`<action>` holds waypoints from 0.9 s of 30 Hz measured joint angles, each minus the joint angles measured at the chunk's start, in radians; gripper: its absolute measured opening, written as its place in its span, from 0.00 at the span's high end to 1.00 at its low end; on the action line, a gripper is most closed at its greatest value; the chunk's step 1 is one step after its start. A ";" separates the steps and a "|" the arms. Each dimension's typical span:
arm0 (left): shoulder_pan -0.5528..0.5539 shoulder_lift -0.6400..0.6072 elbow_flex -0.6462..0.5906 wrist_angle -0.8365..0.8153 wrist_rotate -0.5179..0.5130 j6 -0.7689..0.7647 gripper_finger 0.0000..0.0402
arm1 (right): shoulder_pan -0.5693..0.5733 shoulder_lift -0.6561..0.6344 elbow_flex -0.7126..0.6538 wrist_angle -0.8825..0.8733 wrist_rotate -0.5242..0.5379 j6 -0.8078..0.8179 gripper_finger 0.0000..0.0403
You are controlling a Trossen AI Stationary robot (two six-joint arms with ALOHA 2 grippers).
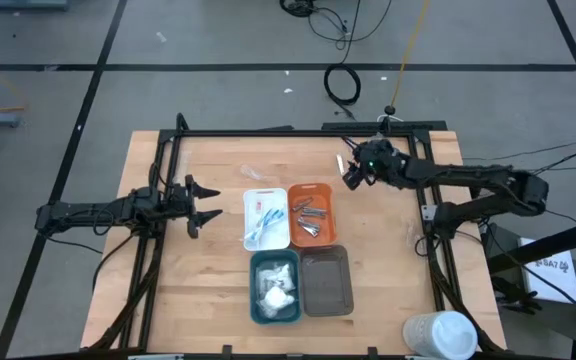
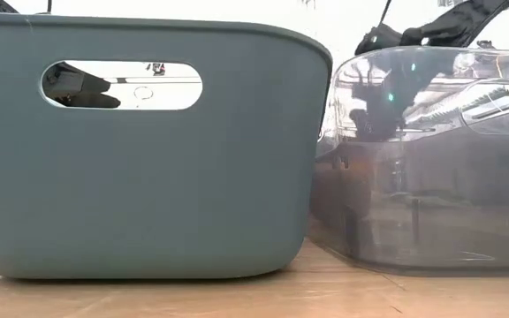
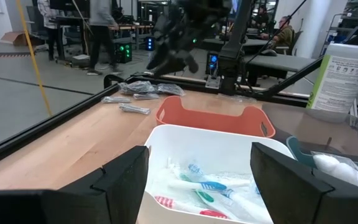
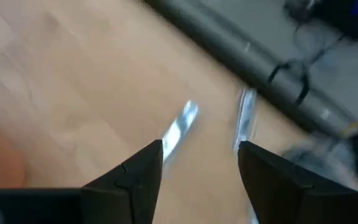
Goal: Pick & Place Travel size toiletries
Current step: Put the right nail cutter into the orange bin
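Four trays stand mid-table. The white tray (image 1: 266,218) holds pink and blue wrapped sticks (image 3: 204,190), the orange tray (image 1: 311,212) silver pieces (image 1: 309,218), the teal tray (image 1: 274,285) white sachets (image 1: 277,290); beside it stands the grey tray (image 1: 326,280). Clear-wrapped toiletries (image 1: 258,175) lie on the wood beyond the white tray. My right gripper (image 1: 351,175) hovers open past the orange tray's far right corner, nothing between its fingers (image 4: 129,177); two silvery wrapped pieces (image 4: 180,127) lie on the table ahead of it. My left gripper (image 1: 203,203) waits open, left of the white tray.
A big white tub stands at the table's near right corner. A black frame rail (image 1: 298,131) runs along the far edge and down both sides. In the low view the teal tray's wall (image 2: 148,177) and the grey tray (image 2: 422,177) block the sight.
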State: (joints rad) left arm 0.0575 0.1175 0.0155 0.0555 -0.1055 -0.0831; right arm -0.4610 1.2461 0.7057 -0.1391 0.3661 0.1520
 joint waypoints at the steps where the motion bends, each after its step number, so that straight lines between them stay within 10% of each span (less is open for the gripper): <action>1: 0.000 0.000 0.000 0.000 0.000 0.000 0.32 | -0.021 0.017 -0.001 -0.008 -0.026 0.006 0.49; 13: 0.000 0.000 0.000 0.000 0.000 0.000 0.32 | -0.202 0.288 -0.001 0.080 -0.133 0.023 0.40; 27: 0.000 0.000 0.000 0.000 0.000 0.000 0.32 | -0.272 0.314 0.000 0.062 -0.127 0.045 0.41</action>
State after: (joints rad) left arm 0.0576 0.1177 0.0154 0.0555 -0.1055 -0.0831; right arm -0.7330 1.5600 0.7059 -0.0774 0.2395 0.1970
